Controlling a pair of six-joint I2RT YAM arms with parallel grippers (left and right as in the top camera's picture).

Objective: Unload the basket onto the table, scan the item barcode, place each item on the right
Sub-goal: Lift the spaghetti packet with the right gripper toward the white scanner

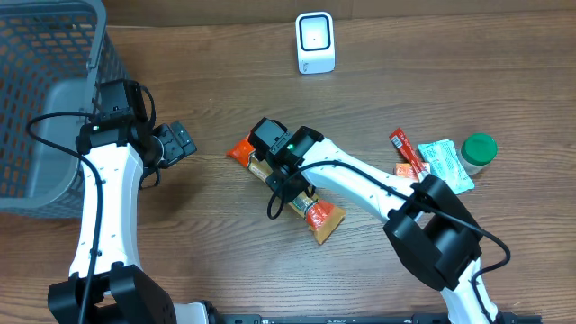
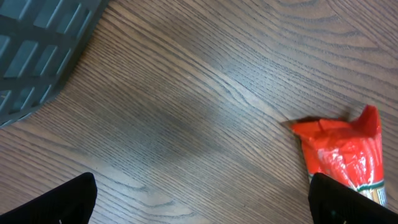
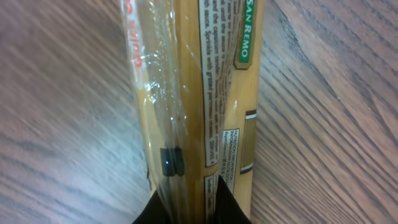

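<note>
Long clear-plastic spaghetti packet with orange-red ends (image 1: 322,219) is located diagonally at the centre of the wooden table (image 1: 450,81), well apart from the white box-shaped scanner (image 1: 315,42). It is pinched near mid-length by the closed right gripper (image 1: 288,183). The left gripper (image 1: 180,141) is held wide apart over bare wood beside the grey mesh basket (image 1: 45,108), with nothing gripped.

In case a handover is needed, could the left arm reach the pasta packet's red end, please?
Probably yes: the left claw stands open near the pasta packet, bare table between it and the red end; the right claw holds further along.
</note>
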